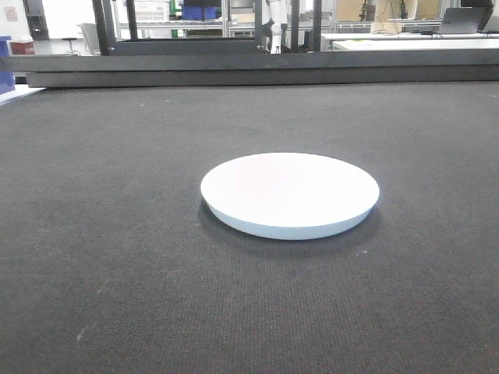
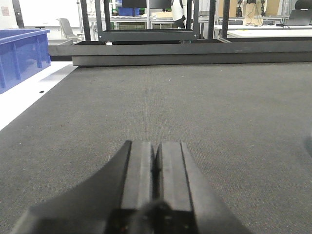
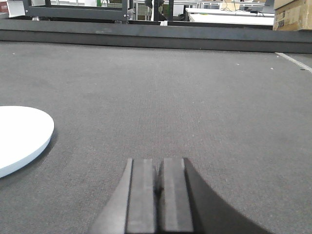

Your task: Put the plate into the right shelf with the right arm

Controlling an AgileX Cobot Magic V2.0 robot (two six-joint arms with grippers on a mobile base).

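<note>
The right hand sits low over the surface, its two flat black pads pressed together, closed on itself and gripping no object. Same story on the other side: the left hand has its ribbed black pads drawn in tight, only a thin seam showing between them.

The plate lies flat on the surface, plain white, round and shallow, with a smooth low rim that turns up. From the right wrist view the plate is ahead and off to the left of the right hand, apart from it, its edge casting a soft shadow on the weave.

The surface itself is a dark grey mat with a fine woven, carpet-like grain. A long dark ledge runs along its far edge. On the left side a white strip borders the mat, and a blue plastic bin stands there. A cardboard box shows at far right. Beyond the ledge: dark metal frames and white benches in a bright workshop.

A wide stretch of mat lies between plate and ledge.
</note>
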